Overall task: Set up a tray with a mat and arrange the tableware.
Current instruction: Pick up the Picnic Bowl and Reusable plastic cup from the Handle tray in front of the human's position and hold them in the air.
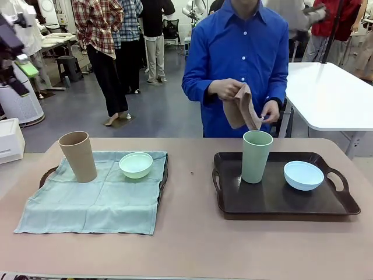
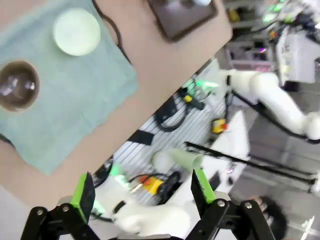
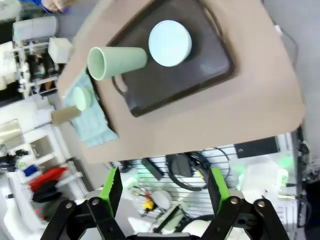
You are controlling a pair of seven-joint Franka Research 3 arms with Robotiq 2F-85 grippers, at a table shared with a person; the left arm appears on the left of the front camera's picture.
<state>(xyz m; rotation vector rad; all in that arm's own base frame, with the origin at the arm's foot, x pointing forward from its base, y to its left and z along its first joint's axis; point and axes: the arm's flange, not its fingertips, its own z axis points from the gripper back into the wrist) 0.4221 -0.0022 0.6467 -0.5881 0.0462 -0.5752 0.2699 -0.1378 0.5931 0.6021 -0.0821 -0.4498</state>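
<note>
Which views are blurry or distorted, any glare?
Front view: sharp, evenly lit, faint sheen on the dark tray. Left wrist view: soft all over, mint bowl and tan cup smeared. Right wrist view: crisper, but wide-angle stretch makes the green cup look tipped over.

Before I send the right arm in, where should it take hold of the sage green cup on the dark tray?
Probably its upper wall, below the rim, approached level from the robot's near side. The sage green cup stands upright with round, handleless walls; the pale blue bowl sits to its right on the tray, so that side is tighter.
</note>
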